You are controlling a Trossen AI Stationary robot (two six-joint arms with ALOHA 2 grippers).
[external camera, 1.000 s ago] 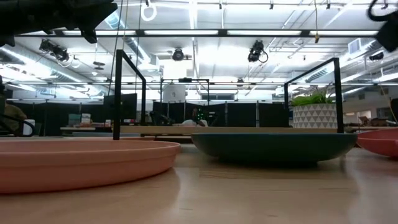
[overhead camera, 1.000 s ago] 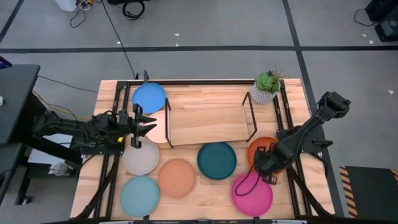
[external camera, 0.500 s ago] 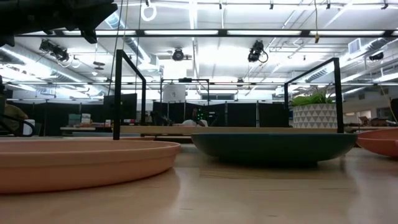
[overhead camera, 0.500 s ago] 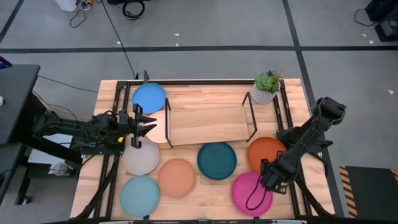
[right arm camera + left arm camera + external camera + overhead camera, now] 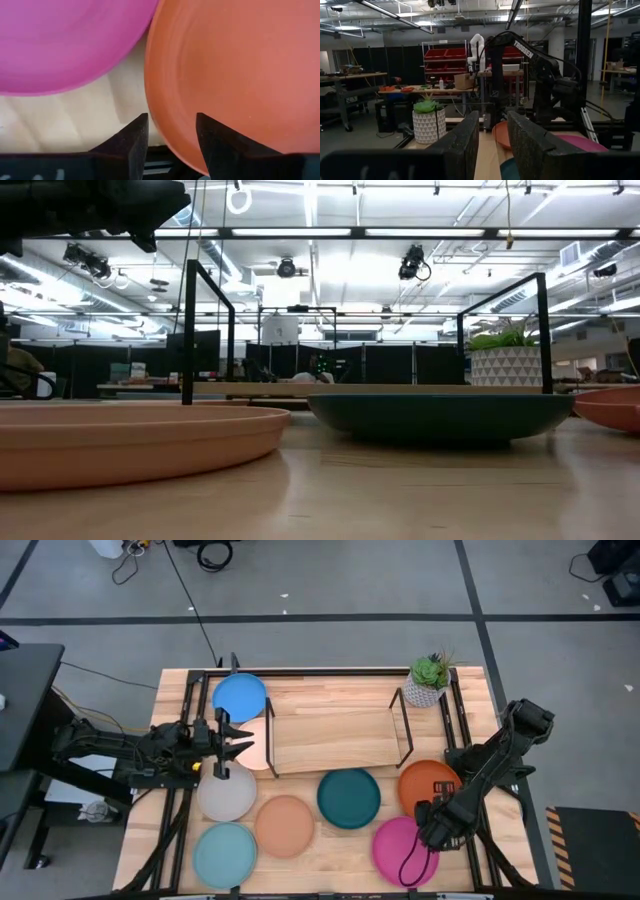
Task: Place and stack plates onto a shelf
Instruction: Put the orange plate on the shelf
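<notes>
- I am hovering the right claw [image 5: 437, 823], fingers apart, at the near rim of the round flat orange plate [image 5: 428, 783], beside the magenta plate [image 5: 400, 848].
- The left claw [image 5: 232, 736], also apart, is waiting by the low light-wood shelf [image 5: 335, 737], far from this plate.

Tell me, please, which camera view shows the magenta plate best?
The high view shows the magenta plate nearly whole, under the right gripper. The right wrist view shows only an edge; the left wrist view a sliver; the low view none.
</notes>
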